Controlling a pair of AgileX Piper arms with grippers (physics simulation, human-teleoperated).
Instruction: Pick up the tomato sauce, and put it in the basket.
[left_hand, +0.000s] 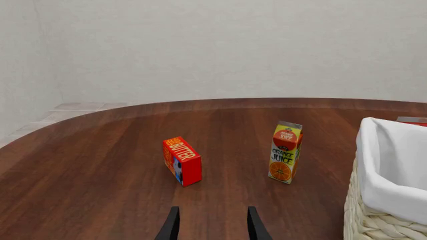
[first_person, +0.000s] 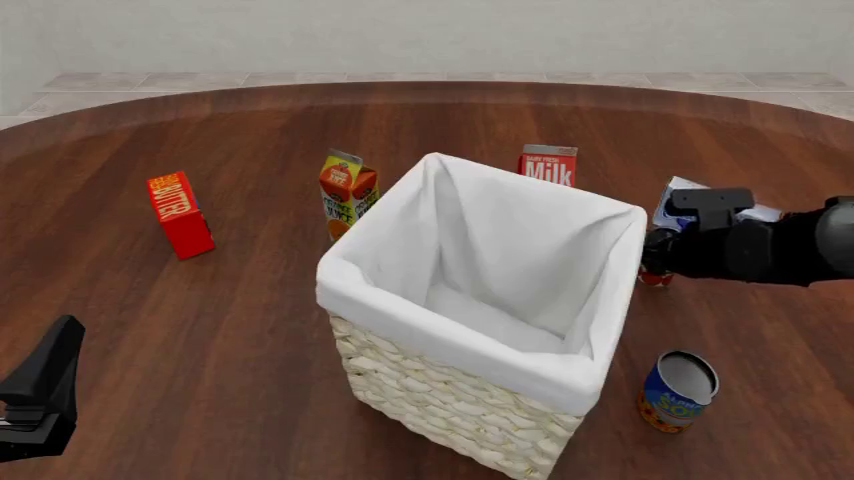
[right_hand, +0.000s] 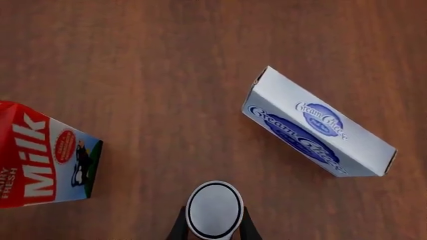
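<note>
I see the basket (first_person: 481, 330) filling the table's (first_person: 240, 330) middle in my front view. At its two o'clock my right gripper (right_hand: 213, 231) hangs over the tomato sauce (right_hand: 214, 209), which stands on the wood, the jaws straddling the can's grey top; whether they grip I cannot tell. My left gripper (left_hand: 212, 226) waits, jaws apart, at eight o'clock.
</note>
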